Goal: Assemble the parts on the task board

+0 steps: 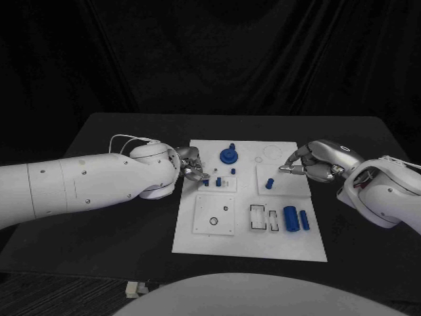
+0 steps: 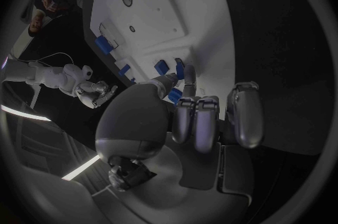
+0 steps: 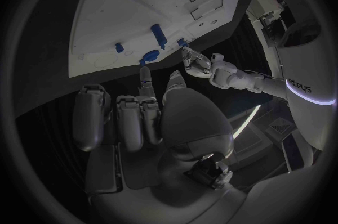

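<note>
Board (image 1: 197,243) lies under both hands, blue parts (image 1: 295,218) spread across it. Left hand (image 1: 190,170) seems to pinch a small peg (image 2: 179,70); right hand (image 1: 305,164) curls in, grip unclear. Next: seat peg squarely.

Task board (image 1: 197,240) — matt white, smooth, looks like plastic plate. Parts (image 1: 291,218) on it blue, smooth plastic look, slight sheen on the fat cylinder near right. Left hand (image 1: 191,170) and right hand (image 1: 305,162) — silver-grey, metallic-looking satin finish, soft highlights on the fingers (image 2: 243,120). Arm shells glossy white plastic. Tabletop (image 1: 125,128) matt black, no reflections. Backdrop (image 1: 210,52) behind it black cloth, hanging in folds.
</note>
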Motion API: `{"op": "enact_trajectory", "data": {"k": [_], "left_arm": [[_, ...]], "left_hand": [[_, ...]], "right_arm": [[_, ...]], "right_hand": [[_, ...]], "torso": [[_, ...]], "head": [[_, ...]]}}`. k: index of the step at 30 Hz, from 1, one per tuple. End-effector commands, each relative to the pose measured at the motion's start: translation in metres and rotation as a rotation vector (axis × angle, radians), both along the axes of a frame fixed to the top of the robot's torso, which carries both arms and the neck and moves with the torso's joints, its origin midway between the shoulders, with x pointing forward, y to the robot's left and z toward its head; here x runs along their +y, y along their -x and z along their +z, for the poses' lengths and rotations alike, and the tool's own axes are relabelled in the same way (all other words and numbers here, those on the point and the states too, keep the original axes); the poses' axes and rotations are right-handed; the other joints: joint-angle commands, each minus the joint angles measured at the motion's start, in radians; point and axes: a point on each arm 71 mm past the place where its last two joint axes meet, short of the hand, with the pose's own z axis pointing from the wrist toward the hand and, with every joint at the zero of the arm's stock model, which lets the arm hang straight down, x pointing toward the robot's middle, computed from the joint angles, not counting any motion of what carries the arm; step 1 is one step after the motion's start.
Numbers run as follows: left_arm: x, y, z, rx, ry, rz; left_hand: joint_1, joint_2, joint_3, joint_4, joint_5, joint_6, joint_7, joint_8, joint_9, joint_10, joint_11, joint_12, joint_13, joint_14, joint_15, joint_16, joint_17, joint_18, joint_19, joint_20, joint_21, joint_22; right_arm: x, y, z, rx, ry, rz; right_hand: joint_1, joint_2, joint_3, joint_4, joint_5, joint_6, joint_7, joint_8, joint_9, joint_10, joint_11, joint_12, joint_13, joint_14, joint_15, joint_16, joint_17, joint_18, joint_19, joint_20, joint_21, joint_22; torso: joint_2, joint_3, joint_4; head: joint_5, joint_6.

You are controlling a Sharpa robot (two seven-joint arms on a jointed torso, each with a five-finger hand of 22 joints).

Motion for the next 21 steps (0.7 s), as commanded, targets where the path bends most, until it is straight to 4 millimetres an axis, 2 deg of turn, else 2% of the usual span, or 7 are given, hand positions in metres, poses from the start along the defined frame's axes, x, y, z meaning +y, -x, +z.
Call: {"op": "enact_trajectory", "data": {"k": [1, 14, 18, 21], "left_arm": [[-0.0021, 0.0019, -0.0024, 0.016, -0.003, -0.021], [-0.002, 0.0029, -0.0038, 0.033, -0.015, -0.031], [-0.0014, 0.0032, -0.0039, 0.036, -0.016, -0.032], [-0.0007, 0.0035, -0.004, 0.038, -0.018, -0.032]], "left_hand": [[-0.013, 0.0, -0.004, 0.004, -0.005, 0.005, -0.002, -0.004, -0.001, 0.074, 0.004, -0.005, 0.219, 0.102, 0.003, 0.003, 0.263, 0.001, -0.004, 0.001, -0.005, 0.191], [-0.008, -0.001, -0.014, 0.004, -0.011, 0.005, -0.003, -0.006, -0.007, 0.072, 0.003, -0.008, 0.217, 0.102, 0.003, 0.003, 0.263, 0.002, -0.006, 0.001, -0.01, 0.189], [0.009, 0.001, -0.015, -0.006, 0.0, 0.005, -0.005, -0.007, -0.011, 0.072, 0.002, -0.007, 0.217, 0.102, 0.002, 0.003, 0.263, 0.002, -0.006, 0.001, -0.011, 0.189], [0.023, 0.001, -0.015, -0.015, 0.02, 0.006, -0.005, -0.007, -0.014, 0.072, 0.001, -0.007, 0.217, 0.102, 0.002, 0.003, 0.263, 0.002, -0.006, 0.0, -0.012, 0.189]], "right_arm": [[-0.0006, 0.0005, 0.0003, -0.011, -0.005, -0.005], [-0.0003, 0.0, -0.0001, -0.009, -0.004, -0.005], [-0.0002, -0.0002, -0.0005, -0.008, -0.003, -0.005], [0.0, -0.0003, -0.0008, -0.007, -0.003, -0.005]], "right_hand": [[0.008, 0.001, -0.005, -0.002, 0.002, 0.004, 0.003, 0.004, 0.001, 0.095, 0.003, -0.002, 0.243, 0.099, -0.001, -0.004, 0.238, 0.015, -0.004, 0.005, -0.005, 0.19], [0.008, 0.001, -0.005, -0.002, 0.002, 0.004, 0.003, 0.004, 0.001, 0.095, 0.003, -0.002, 0.243, 0.099, -0.001, -0.004, 0.238, 0.015, -0.004, 0.005, -0.005, 0.19], [0.008, 0.001, -0.005, -0.002, 0.002, 0.004, 0.003, 0.004, 0.001, 0.095, 0.003, -0.002, 0.243, 0.099, -0.001, -0.004, 0.238, 0.015, -0.004, 0.005, -0.005, 0.19], [0.008, 0.001, -0.005, -0.002, 0.002, 0.004, 0.003, 0.004, 0.001, 0.095, 0.003, -0.002, 0.243, 0.099, -0.001, -0.004, 0.238, 0.015, -0.004, 0.005, -0.005, 0.19]], "torso": [[0.0, 0.0, 0.0], [0.0, 0.0, 0.0], [0.0, -0.0001, -0.0001], [0.0, -0.0002, -0.0001]], "head": [[0.0, 0.0], [0.004, 0.0], [0.004, 0.0], [0.005, 0.0]]}}
